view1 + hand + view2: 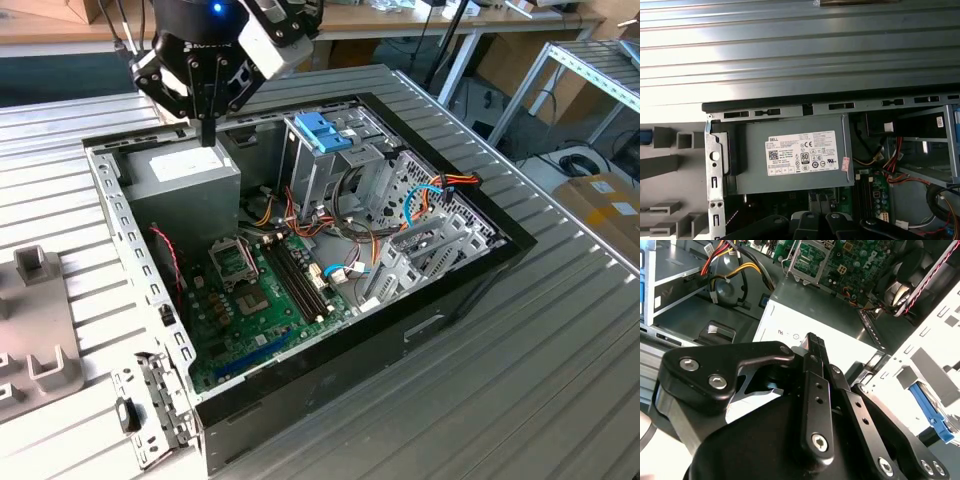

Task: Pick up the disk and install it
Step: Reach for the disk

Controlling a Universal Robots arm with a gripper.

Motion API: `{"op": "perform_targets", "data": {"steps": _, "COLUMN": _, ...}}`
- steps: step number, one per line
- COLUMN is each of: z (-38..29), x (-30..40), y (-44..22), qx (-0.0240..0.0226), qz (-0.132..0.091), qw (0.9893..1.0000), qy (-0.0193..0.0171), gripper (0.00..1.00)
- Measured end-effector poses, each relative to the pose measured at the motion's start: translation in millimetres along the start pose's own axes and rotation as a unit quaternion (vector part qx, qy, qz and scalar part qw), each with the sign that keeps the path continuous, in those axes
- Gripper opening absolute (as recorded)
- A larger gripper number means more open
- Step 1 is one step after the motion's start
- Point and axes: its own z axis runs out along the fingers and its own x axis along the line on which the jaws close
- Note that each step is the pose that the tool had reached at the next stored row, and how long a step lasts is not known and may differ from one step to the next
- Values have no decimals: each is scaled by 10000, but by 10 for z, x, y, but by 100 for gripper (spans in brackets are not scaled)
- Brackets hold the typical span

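Observation:
My gripper point(208, 132) hangs over the back corner of the open computer case point(450, 290), at the exterior view's left. Its black fingers point(814, 342) stand pressed together with nothing between them, just above the white label of the grey power-supply box point(185, 175). The second wrist view has the same box point(840, 307) right under the fingertips. The disk is only partly in view. Its blue plastic holder point(932, 415) lies beyond the case's metal rear wall.
Inside the case are the green motherboard point(260, 300), a metal drive cage with a blue bracket point(323, 130) on top, and bundles of coloured cables point(440, 190). Grey fixture blocks point(35, 330) stand on the ribbed table point(560, 380) at the exterior view's left.

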Motion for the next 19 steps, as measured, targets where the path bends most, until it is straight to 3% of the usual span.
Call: {"op": "perform_targets", "data": {"steps": 19, "z": -2, "x": 75, "y": -6, "qx": 0, "qz": 1, "qw": 10000, "qy": 0, "gripper": 10}}
